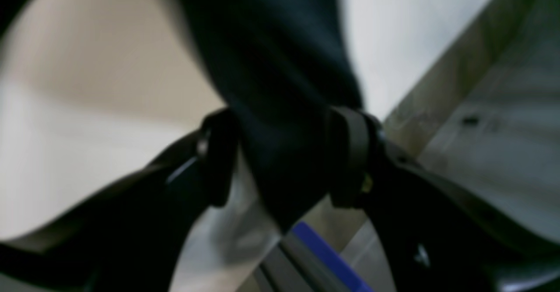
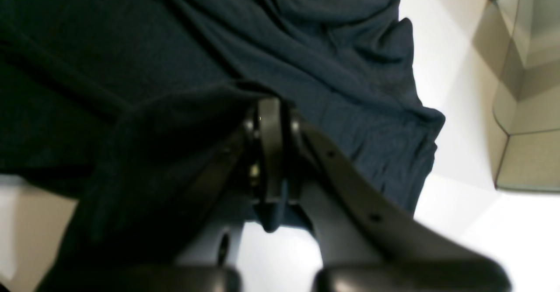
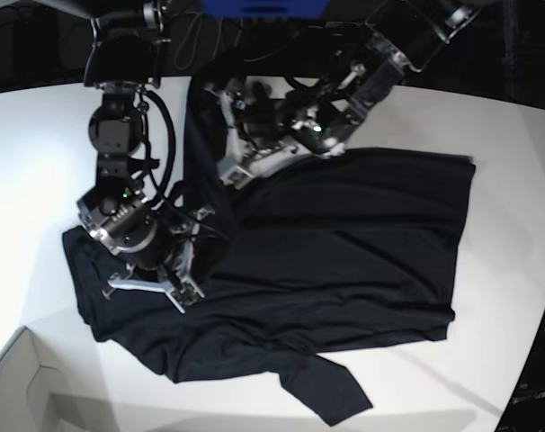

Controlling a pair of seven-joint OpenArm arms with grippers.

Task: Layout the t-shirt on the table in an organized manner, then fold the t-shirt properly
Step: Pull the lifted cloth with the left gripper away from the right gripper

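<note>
Two robot arms of black and silver metal, round joint housings, looping black cables, small green lights; the right end effector (image 2: 271, 152) has black fingers with screw holes.

Open table around a spread shirt, arms crowding one side.
The t-shirt (image 3: 344, 243) covers the middle of the table (image 3: 515, 135); bare margins lie alongside, a cardboard box (image 3: 16, 387) blocks one corner.

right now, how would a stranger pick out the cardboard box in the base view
Start from the white table with the black t-shirt spread across it. Go to the bottom left corner of the picture, below the shirt's left edge: the box pokes in there. Its angular folded walls set it apart from the smooth tabletop.
</note>
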